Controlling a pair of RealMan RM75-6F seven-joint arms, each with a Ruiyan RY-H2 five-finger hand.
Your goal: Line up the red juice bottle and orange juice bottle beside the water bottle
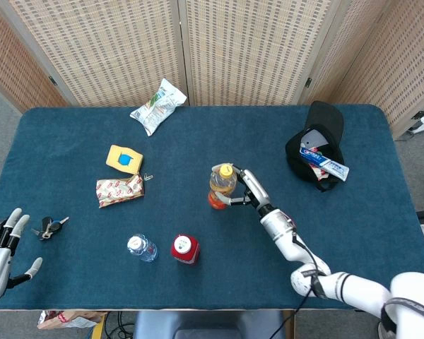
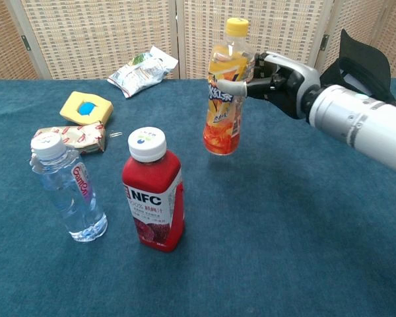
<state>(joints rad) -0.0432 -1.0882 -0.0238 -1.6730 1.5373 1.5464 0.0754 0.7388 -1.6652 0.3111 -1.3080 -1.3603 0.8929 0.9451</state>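
My right hand (image 2: pixel 277 79) (image 1: pixel 246 191) grips the orange juice bottle (image 2: pixel 224 92) (image 1: pixel 220 187) and holds it lifted off the blue cloth, slightly tilted. The red juice bottle (image 2: pixel 153 191) (image 1: pixel 185 248) stands upright near the front, just right of the clear water bottle (image 2: pixel 66 188) (image 1: pixel 141 247). The lifted bottle is behind and to the right of the red one. My left hand (image 1: pixel 1 247) hangs open off the table's left front corner, holding nothing.
A yellow box (image 1: pixel 124 159), a red-and-white packet (image 1: pixel 119 189) and a snack bag (image 1: pixel 157 106) lie at the back left. Keys (image 1: pixel 49 227) rest near the left edge. A black cap (image 1: pixel 316 145) with a toothpaste box sits at the right.
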